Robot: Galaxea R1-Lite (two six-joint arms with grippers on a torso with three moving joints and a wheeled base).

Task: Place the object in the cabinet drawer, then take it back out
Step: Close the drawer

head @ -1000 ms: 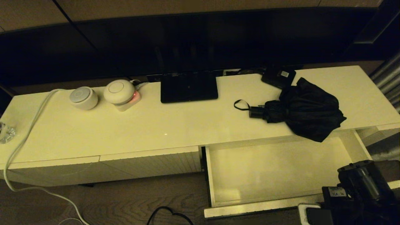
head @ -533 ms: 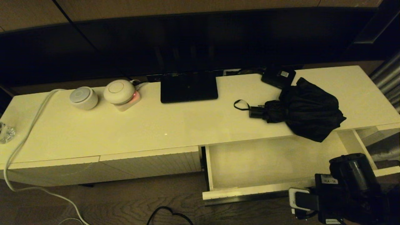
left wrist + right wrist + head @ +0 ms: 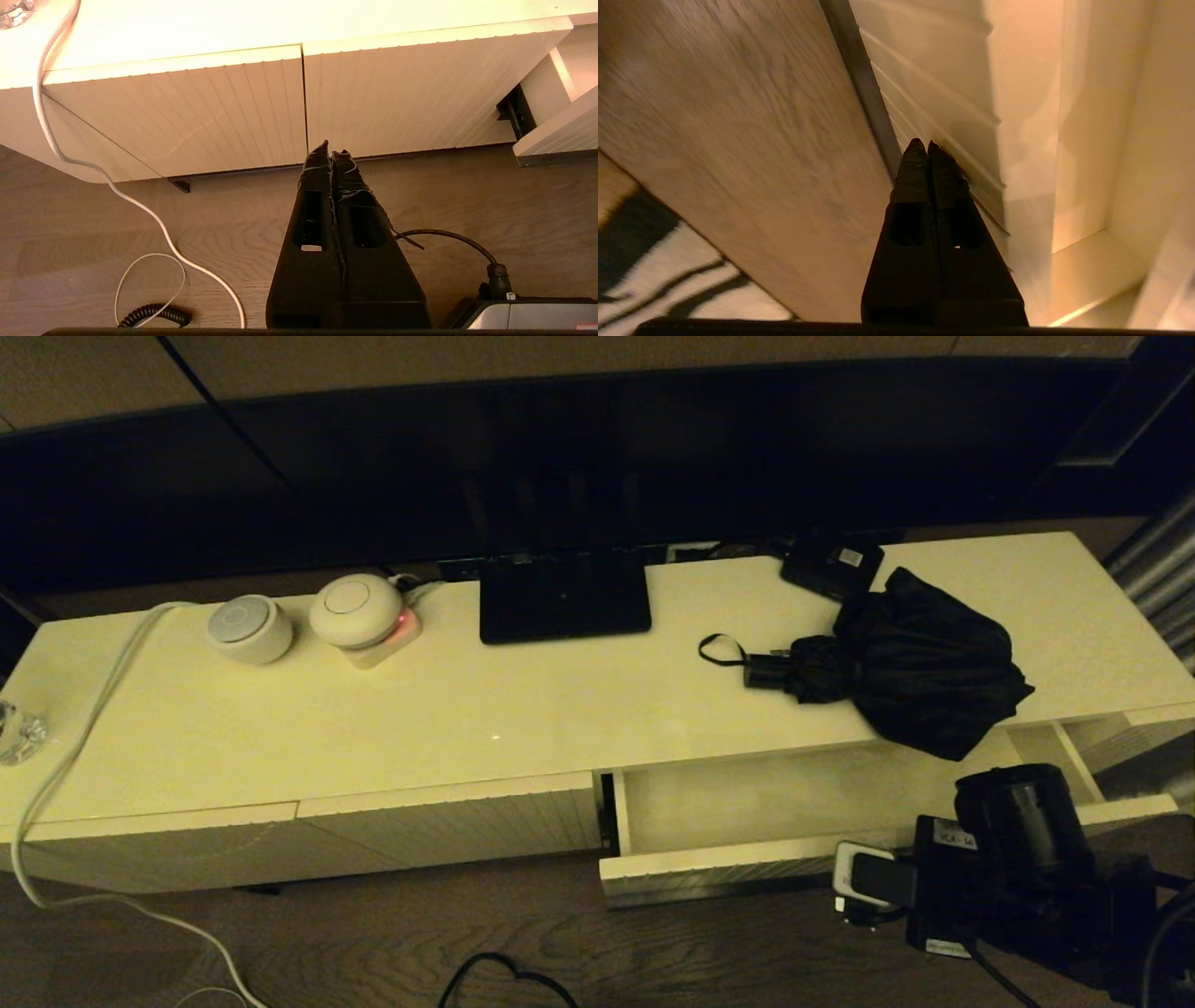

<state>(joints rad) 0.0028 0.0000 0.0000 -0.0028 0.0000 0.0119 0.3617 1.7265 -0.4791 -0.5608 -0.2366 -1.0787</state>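
Observation:
The object, a black folding umbrella [image 3: 920, 663], lies on the cabinet top at the right, its handle and wrist loop pointing left and its fabric hanging over the front edge. Below it the cabinet drawer [image 3: 719, 875] stands partly open and holds nothing that I can see. My right arm [image 3: 1018, 859] is low in front of the drawer's right end. In the right wrist view my right gripper [image 3: 923, 144] is shut and holds nothing, its tips against the ribbed drawer front [image 3: 924, 102]. My left gripper [image 3: 331, 151] is shut and holds nothing, parked above the floor before the left cabinet fronts.
A small black box with a white label [image 3: 831, 565] sits behind the umbrella. A black screen stand [image 3: 565, 595], two round white devices [image 3: 249, 627] [image 3: 355, 609] and a white cable [image 3: 75, 747] occupy the top. A black cable [image 3: 504, 975] lies on the wood floor.
The drawer has slid a good way back into the cabinet. My right arm has moved forward with it, staying at the drawer front. The umbrella has not moved.

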